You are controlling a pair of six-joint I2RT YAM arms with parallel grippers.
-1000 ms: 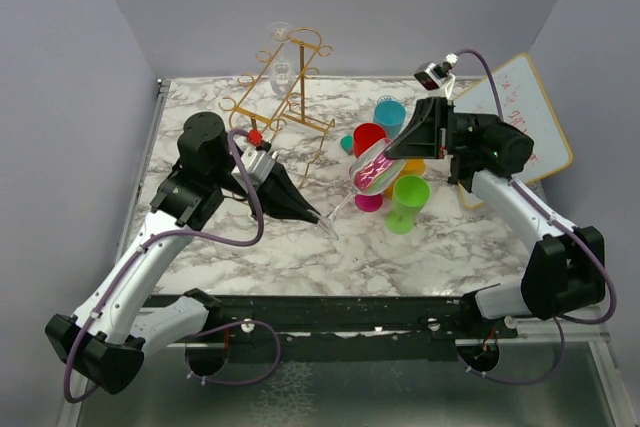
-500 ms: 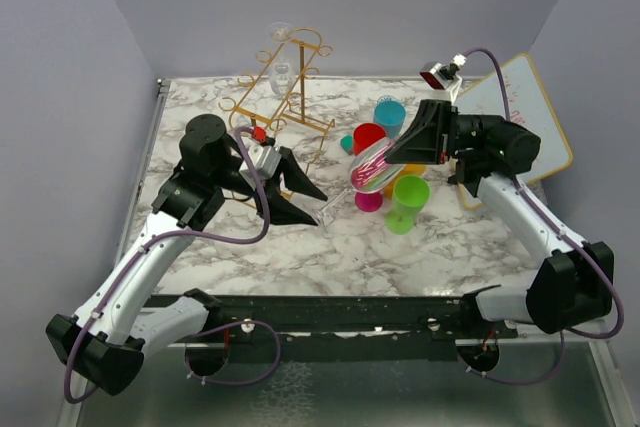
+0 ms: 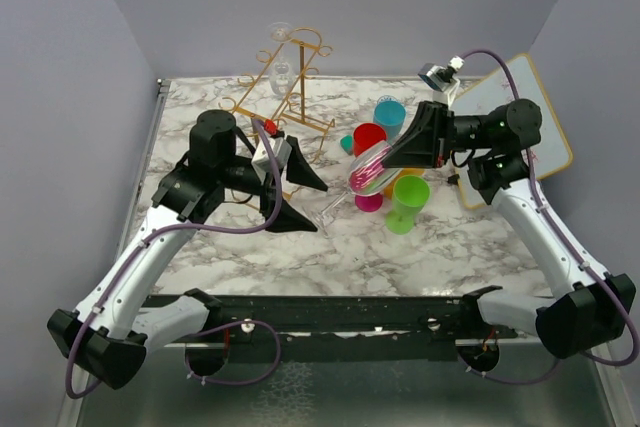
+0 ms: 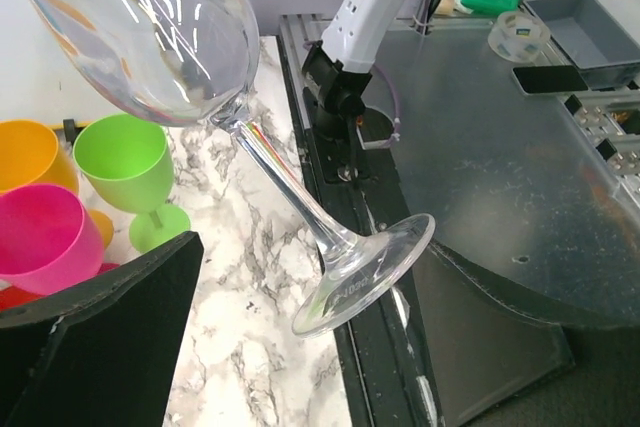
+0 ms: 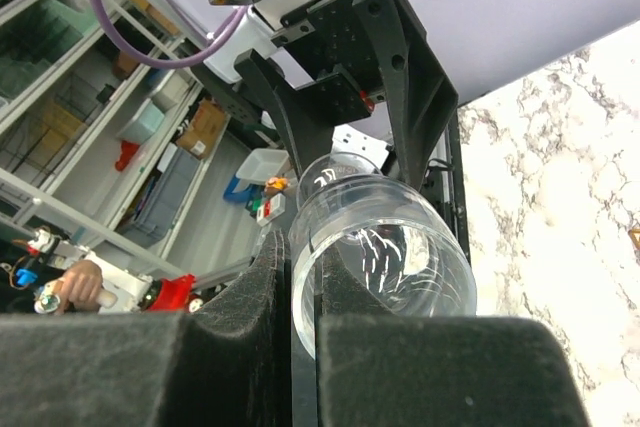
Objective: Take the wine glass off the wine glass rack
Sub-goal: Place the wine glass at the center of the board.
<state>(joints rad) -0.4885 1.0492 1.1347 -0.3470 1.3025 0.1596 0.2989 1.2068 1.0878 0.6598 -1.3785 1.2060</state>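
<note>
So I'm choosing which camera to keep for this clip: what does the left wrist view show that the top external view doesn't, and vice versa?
Only the left wrist view shows the wine glass close up: its stem and round foot hang free, not touching the black finger in view. Only the top external view shows the wine glass rack, the open left gripper, the right gripper shut on the glass's bowl, and a blue cup. Both show the glass, the green cup, the pink cup and the marble table.

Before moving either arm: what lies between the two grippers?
The wine glass, tilted: rim pinched by the right gripper, foot within the open left gripper; top view.
</note>
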